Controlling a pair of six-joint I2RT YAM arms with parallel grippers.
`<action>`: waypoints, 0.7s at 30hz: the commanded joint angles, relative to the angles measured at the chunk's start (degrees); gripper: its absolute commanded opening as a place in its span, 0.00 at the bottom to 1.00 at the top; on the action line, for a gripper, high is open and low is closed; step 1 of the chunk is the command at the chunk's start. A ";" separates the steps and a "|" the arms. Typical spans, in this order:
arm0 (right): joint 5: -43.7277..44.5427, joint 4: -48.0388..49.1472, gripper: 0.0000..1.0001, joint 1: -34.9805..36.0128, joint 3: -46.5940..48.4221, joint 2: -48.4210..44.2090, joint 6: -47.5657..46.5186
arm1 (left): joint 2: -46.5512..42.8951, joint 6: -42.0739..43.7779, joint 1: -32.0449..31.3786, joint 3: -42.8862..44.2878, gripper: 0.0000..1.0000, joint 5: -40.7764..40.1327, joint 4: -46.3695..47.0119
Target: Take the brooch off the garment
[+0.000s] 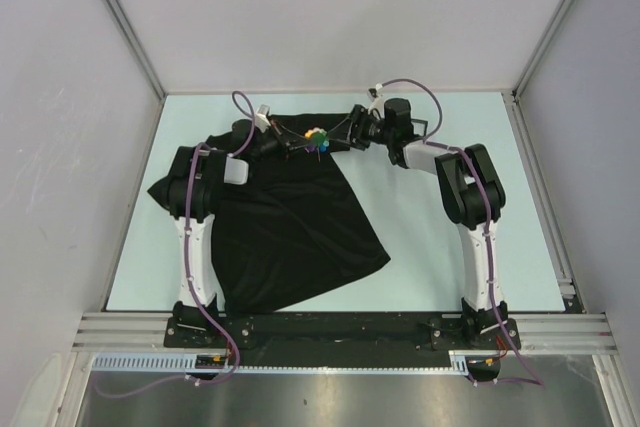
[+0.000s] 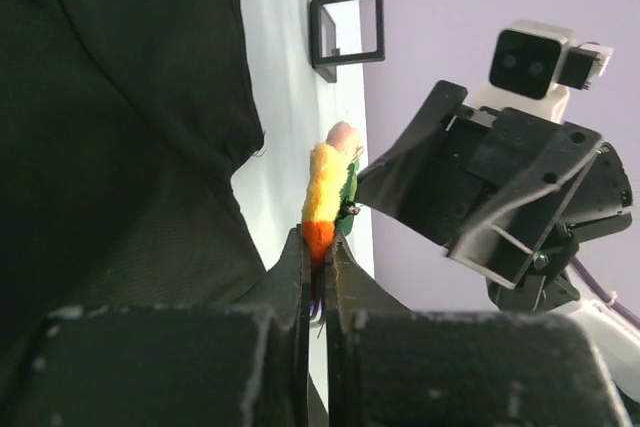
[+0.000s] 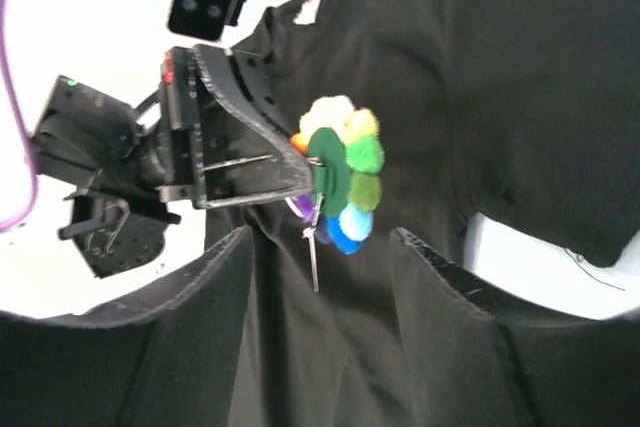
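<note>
The brooch (image 1: 316,135), a ring of yellow, green, blue and orange pompoms on a green disc, is pinched edge-on between my left gripper's (image 2: 320,242) shut fingers. In the right wrist view the brooch (image 3: 345,172) hangs off the left gripper (image 3: 250,162), and its metal pin (image 3: 315,257) dangles open over the cloth. My right gripper (image 3: 320,242) is open, its jaws standing either side just below the brooch without touching it. The black garment (image 1: 290,217) lies crumpled on the table under both grippers, and also shows in the left wrist view (image 2: 120,127).
A small black square frame (image 2: 347,27) stands on the pale table beyond the brooch. The right gripper's body (image 2: 480,187) sits close to the brooch on the right. Grey walls enclose the table (image 1: 440,247) on three sides.
</note>
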 commanded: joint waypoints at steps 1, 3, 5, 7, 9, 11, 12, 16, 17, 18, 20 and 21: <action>0.66 -1.96 0.50 0.84 3.56 1.47 -0.53 | -2.52 0.68 -0.04 1.20 0.00 0.30 -2.74; 0.66 -2.93 0.48 1.37 4.00 1.74 -0.53 | -3.05 2.17 -0.04 0.94 0.00 -1.37 -5.29; 0.66 -3.71 0.48 1.63 4.52 2.00 -0.71 | -3.93 3.05 -0.04 0.59 0.00 -3.12 -6.78; 0.84 -5.46 0.51 2.16 4.96 2.09 -2.02 | -4.46 3.40 -0.04 -0.12 0.00 -4.18 -6.88; 1.19 -6.61 0.54 2.60 5.58 2.18 -2.90 | -4.99 3.93 -0.04 -0.12 0.00 -5.24 -7.58; 1.62 -10.19 0.55 3.74 6.63 2.79 -5.52 | -5.25 4.46 -0.04 0.14 0.00 -5.77 -8.80; 1.80 -11.79 0.55 4.18 8.29 3.05 -6.67 | -5.25 4.54 0.05 0.41 0.00 -6.21 -8.99; 3.30 -17.42 0.52 5.50 10.76 4.37 -10.02 | -5.43 5.07 0.23 0.76 0.00 -6.21 -9.95; 3.39 -17.52 0.50 5.67 10.94 4.29 -10.46 | -5.52 5.07 0.31 0.67 0.00 -6.30 -9.87; 3.47 -17.43 0.47 5.76 10.86 4.20 -10.55 | -5.52 5.16 0.40 0.58 0.00 -6.30 -9.87; 4.00 -18.13 0.43 6.11 11.03 4.37 -11.25 | -5.61 4.90 0.58 0.41 0.00 -6.21 -9.52; 4.09 -18.74 0.41 6.29 11.47 4.64 -11.78 | -5.61 4.90 0.75 0.32 0.00 -6.12 -9.51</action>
